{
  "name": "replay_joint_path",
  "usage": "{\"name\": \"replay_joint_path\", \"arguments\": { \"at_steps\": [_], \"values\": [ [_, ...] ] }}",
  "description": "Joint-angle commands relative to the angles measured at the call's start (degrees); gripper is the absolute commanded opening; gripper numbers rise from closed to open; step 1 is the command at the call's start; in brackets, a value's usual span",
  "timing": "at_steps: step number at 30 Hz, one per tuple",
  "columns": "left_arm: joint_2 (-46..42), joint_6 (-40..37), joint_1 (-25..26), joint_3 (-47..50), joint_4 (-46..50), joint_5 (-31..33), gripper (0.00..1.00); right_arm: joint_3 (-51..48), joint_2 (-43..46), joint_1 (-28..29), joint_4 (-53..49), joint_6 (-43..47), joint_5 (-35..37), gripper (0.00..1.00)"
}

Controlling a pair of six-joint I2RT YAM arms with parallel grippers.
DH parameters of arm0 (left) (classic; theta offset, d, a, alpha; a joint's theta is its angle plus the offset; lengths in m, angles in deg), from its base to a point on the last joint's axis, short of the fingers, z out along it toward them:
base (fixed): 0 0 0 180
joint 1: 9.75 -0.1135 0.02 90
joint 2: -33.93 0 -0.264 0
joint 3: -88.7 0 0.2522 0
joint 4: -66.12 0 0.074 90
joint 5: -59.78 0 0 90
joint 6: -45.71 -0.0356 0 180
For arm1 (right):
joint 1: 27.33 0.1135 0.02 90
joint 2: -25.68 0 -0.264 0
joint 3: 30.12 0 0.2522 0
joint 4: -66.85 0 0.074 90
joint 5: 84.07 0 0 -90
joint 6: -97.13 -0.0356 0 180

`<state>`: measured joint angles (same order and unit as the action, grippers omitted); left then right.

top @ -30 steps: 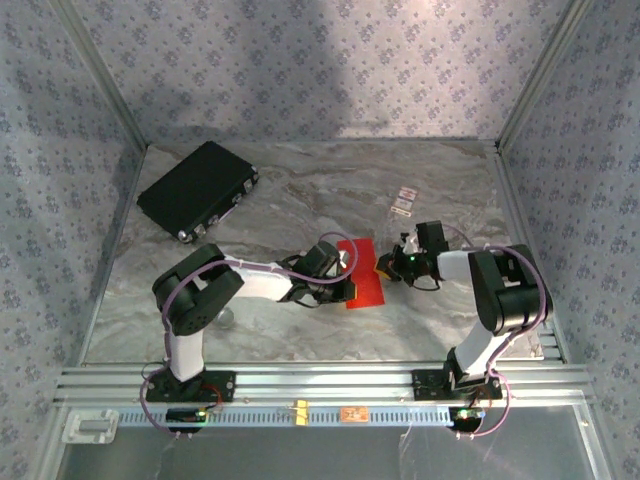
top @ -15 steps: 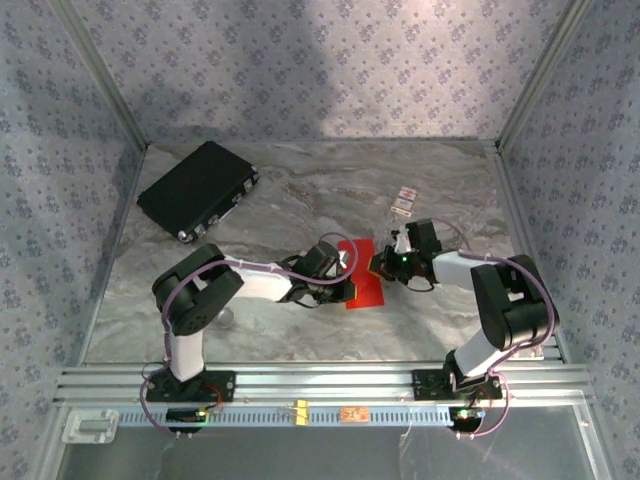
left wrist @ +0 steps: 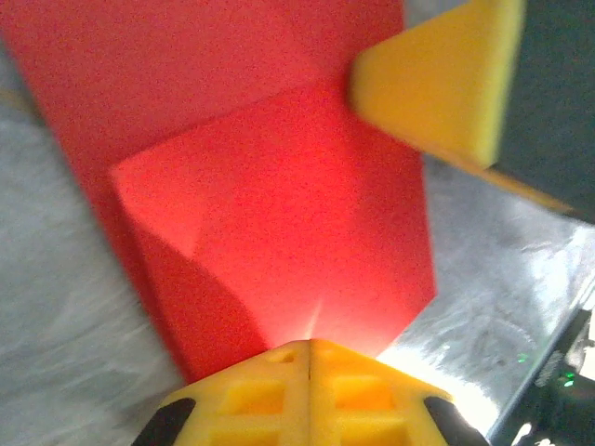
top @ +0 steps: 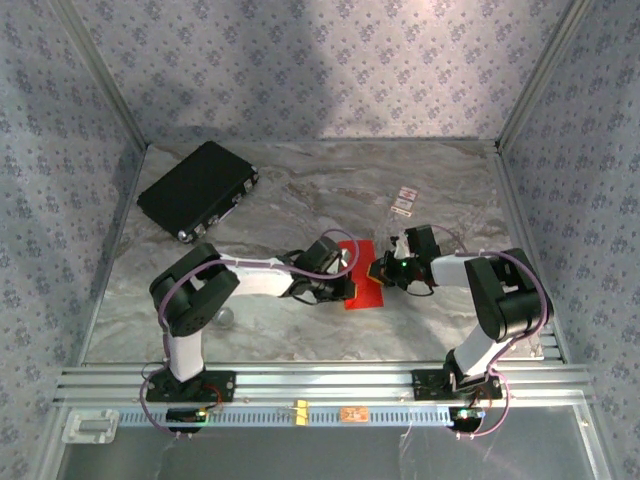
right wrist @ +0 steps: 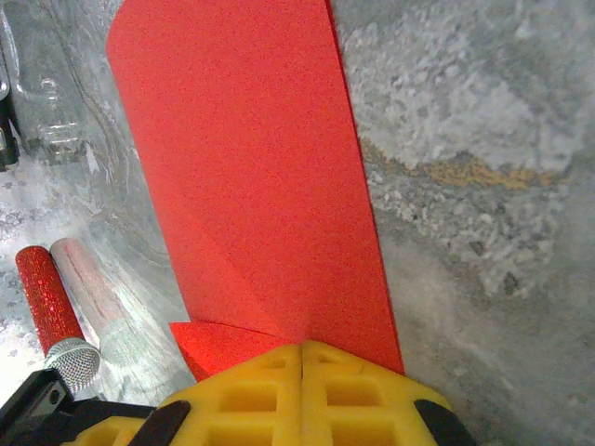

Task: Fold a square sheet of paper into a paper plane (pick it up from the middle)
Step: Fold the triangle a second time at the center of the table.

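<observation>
- Walls (top: 330,60) – blue-grey cloth printed all over with small flower sprigs closes in three sides, with metal posts slanting up in the back corners.
- Table (top: 330,190) – a grey marble-patterned top with pale brownish veins.
- Front rail (top: 330,380) – ribbed aluminium along the near edge. Both arm bases are bolted to it, and a small orange tag (top: 352,414) lies just in front; its print is too small to read.
- Black case (top: 197,189) – lies flat and turned at an angle in the far left corner, with silvery fittings along one long side.
- Left arm (top: 255,278) and right arm (top: 500,290) – both reach in to the middle of the table.
- Sheet of paper (top: 365,293) – bright red, folded to a narrow strip, flat on the table between the two arms. A folded-over flap shows in the left wrist view.
- Left gripper (left wrist: 310,346) – yellow fingers clenched together, tips at the paper's edge.
- Right gripper (right wrist: 302,346) – also clenched, tips on the opposite edge beside a small triangular flap.
- Two small cards (top: 403,200) – white with red marks, behind the paper; unreadable.
- Red cylinder (right wrist: 42,288) with a grey end, touching a silvery cylinder (right wrist: 88,297), well to the left of the paper.
</observation>
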<state>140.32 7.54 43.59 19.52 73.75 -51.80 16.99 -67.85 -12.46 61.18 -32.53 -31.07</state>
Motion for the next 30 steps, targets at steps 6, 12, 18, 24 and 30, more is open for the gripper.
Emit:
{"name": "replay_joint_path", "arguments": {
  "at_steps": [6, 12, 18, 24, 30],
  "values": [
    [4.6, 4.0, -0.4, -5.4, -3.4, -2.7, 0.06, -2.8, -1.5, -0.7, -3.6, -0.5, 3.9, 0.0],
    [7.3, 5.1, -0.2, -4.0, -4.0, -2.0, 0.06, -3.3, -1.3, -0.9, -3.6, -0.4, 4.0, 0.0],
    [7.1, 4.3, 0.9, -0.2, -3.7, -0.6, 0.06, -3.6, -1.7, -1.3, -3.2, -0.2, 4.0, 0.0],
    [4.5, 3.1, 1.2, -0.3, -3.2, 1.2, 0.08, -3.5, -1.7, -1.7, -3.4, -0.2, 3.9, 0.0],
    [1.2, 2.5, 1.3, -3.2, -1.0, 1.6, 0.09, -3.4, -1.6, -1.7, -3.5, -0.3, 3.8, 0.0]
  ]
}}
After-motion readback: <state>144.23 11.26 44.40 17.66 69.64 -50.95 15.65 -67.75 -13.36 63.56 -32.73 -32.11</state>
